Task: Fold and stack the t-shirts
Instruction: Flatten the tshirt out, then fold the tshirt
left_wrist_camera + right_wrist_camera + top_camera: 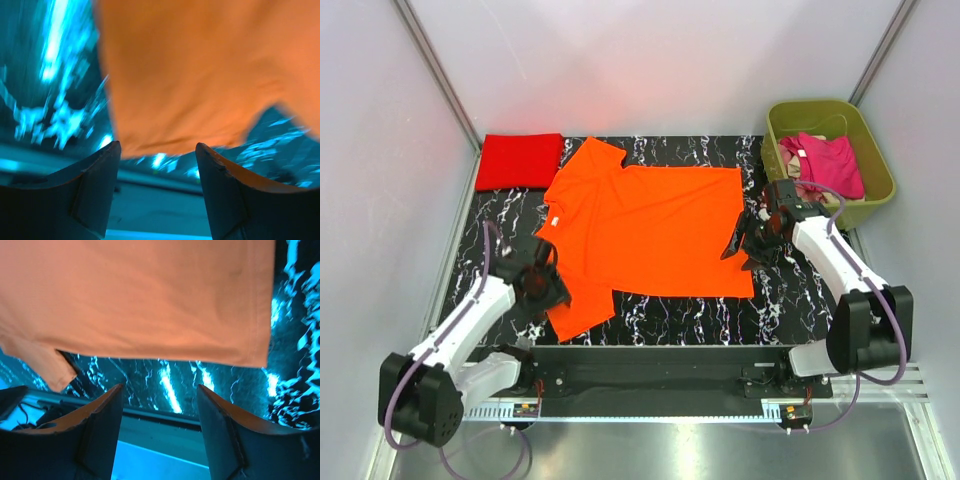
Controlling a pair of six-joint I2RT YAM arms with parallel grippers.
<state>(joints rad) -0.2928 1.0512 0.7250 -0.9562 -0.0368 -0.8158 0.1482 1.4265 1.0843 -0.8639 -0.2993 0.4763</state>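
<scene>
Nearest the bases, the left gripper (542,283) hangs low over the black white-veined marble-pattern table (660,320). It is just beside the near sleeve of the bright orange cloth t-shirt (650,230). In its wrist view the fingers are spread with nothing between them, and the orange cloth (200,75) starts just beyond the tips. That view is blurred.

The right gripper (752,243) is at the opposite side, at the shirt's hem edge. Its fingers are also spread and empty. The near side edge runs across just ahead of them, corner in sight.

- Orange shirt: mid-table, spread flat, collar to the left, hem to the right, both sleeves out. Not folded yet.
- Far left corner: red cloth t-shirt (520,160), already a neat folded rectangle, touching or nearly touching the orange far sleeve.
- Far right: olive-green plastic tub (820,103), with a magenta pink t-shirt (830,160) crumpled inside.

Step in hand, as I read it, is the first lengthwise fold.

- Take matching points on the near edge: left at the near shoulder by the sleeve, right at the near hem corner.
- Pinch both layers.
- Lift together and keep the cloth taut between the arms.
- Carry it over to the far edge and lay it down evenly.
- Turn the near sleeve in, or it will stick out of the fold.
- Watch for a one-layer grab and for uneven lift, which would skew the crease.
</scene>
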